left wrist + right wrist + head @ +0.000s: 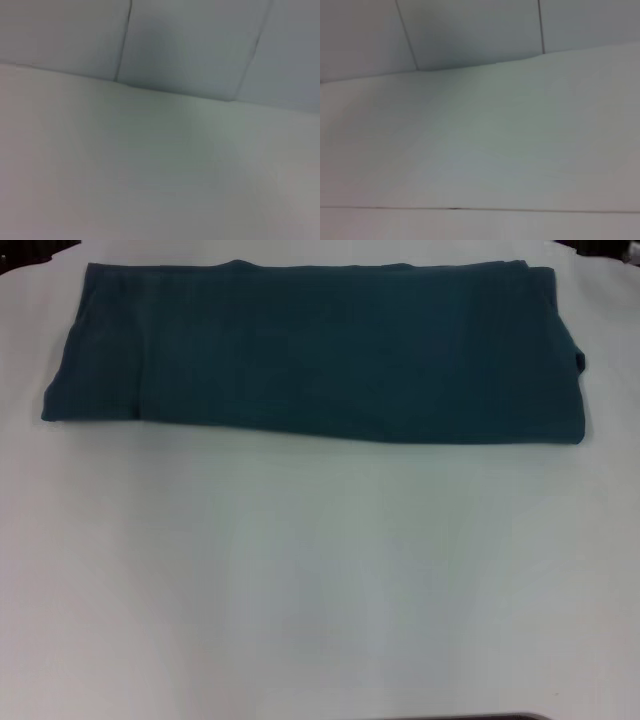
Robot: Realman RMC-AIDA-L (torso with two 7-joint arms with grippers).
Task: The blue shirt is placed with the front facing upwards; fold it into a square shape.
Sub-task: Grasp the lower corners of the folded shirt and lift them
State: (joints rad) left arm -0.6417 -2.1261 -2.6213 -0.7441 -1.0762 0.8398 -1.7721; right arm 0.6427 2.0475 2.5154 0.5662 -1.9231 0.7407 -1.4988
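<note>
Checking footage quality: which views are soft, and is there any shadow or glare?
Head view: the blue shirt looks soft, folds barely readable; the table evenly lit, no glare. Both wrist views: blurred pale surfaces, a dim shadow patch in each.

Not much going on besides a big white table [320, 580] that fills most of the head view, smooth and plain, with a slightly brighter patch toward the near middle. There's a thin dark strip [500, 716] right at the near edge, can't tell what it is. Both wrist views show the same white surface running up to a pale wall [200, 40] split into panels by thin dark seams, with a soft shadow on it. One wrist view also shows a fine dark line [470, 209] crossing the white surface.
</note>
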